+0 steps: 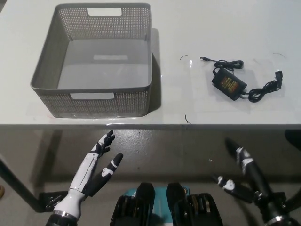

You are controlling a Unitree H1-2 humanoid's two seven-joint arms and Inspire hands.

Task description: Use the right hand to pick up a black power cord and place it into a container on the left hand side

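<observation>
A black power cord [229,82] with a brick adapter and an orange label lies on the white table [211,28], right of centre, its cables coiled at both ends. A grey perforated basket [141,89] stands on the left of the table with nothing inside. My black right hand [242,172] hangs below the table's front edge at the lower right, open and holding nothing, well short of the cord. My white left hand [96,165] rests at the lower left below the table edge, fingers spread and open.
Thin dark marks or threads [187,118] lie on the table near the front edge and by the cord. Below the table edge is grey floor, with a table leg [19,188] at the far left.
</observation>
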